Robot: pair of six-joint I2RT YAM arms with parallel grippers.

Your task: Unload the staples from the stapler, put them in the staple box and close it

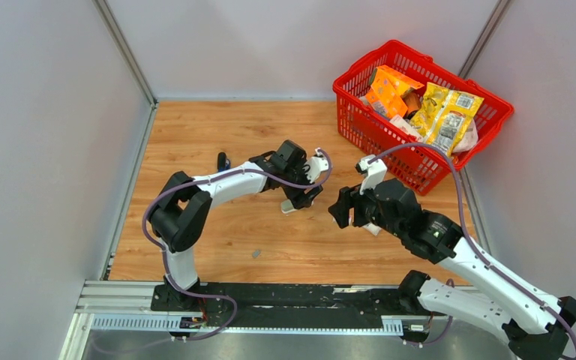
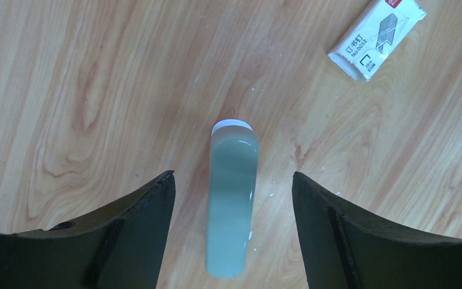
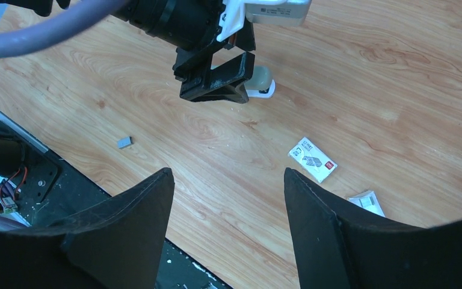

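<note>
The left jaws stand apart astride the stapler (image 2: 231, 205), which lies flat on the desk (image 2: 66, 90) and touches neither side. The right jaws, also apart and empty, hover nearby. A short grey strip of staples (image 3: 124, 142) lies loose on the desk, well apart from the stapler. If the left jaws close off-centre, the smooth rounded body could swivel or slip out. A careless sweep could also scatter the loose strip.

The stapler (image 2: 231, 205) looks blurred from the left wrist; from the right wrist, the left gripper (image 3: 216, 87) hides most of it.
</note>
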